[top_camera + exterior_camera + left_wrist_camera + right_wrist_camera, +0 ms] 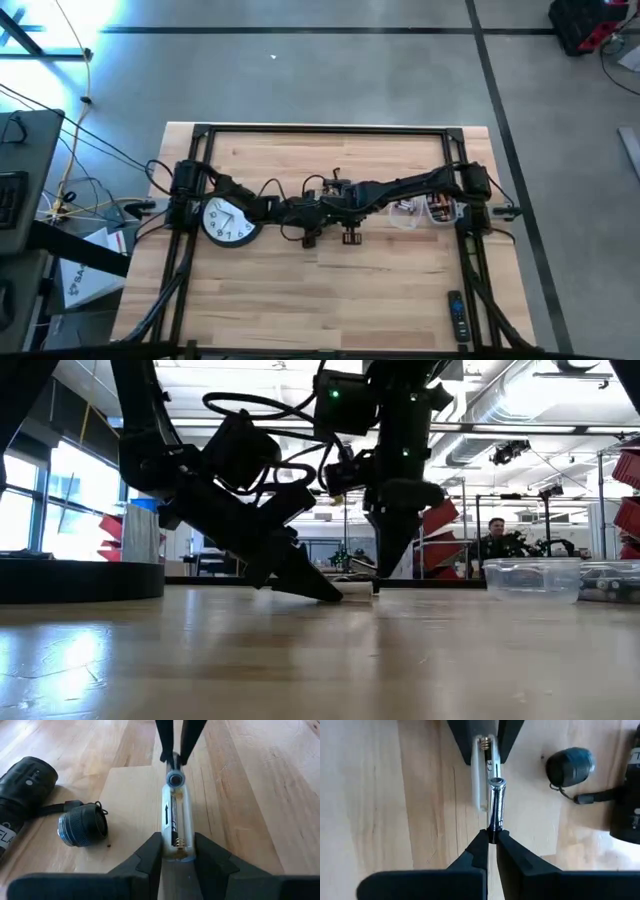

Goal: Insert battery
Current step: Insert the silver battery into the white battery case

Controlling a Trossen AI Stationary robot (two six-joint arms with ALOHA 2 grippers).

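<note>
My left gripper (177,851): jaws clamped on the spring end of the battery holder (175,822), a pale plastic cradle lying flat on the worktop (250,795). The holder's coil spring shows between my fingers (150,855). A printed arrow runs along the holder's inside.

My right gripper (492,837): jaws pressed together on one end of the battery (496,805), a silver cylindrical cell. The battery is tipped down over the holder's far end, its free end angled above the cradle, not seated flat in it. From the left wrist view the battery's round end (175,779) sits just above the holder's open end, with my right fingers coming down onto it.

In the high view both grippers meet near the middle of the worktop, left gripper (305,212) and right gripper (335,205) almost nose to nose.

Just beside the holder: a dark round flashlight cap (82,825) with a thin cord, and near it the black flashlight body (22,785), lying on its side.

Farther out: a round wall clock (230,221) under my left arm, a clear plastic box (425,211) under my right arm, a remote control (456,316) near the worktop's front right edge. In the low view a person (494,540) sits in the room well behind the worktop.
</note>
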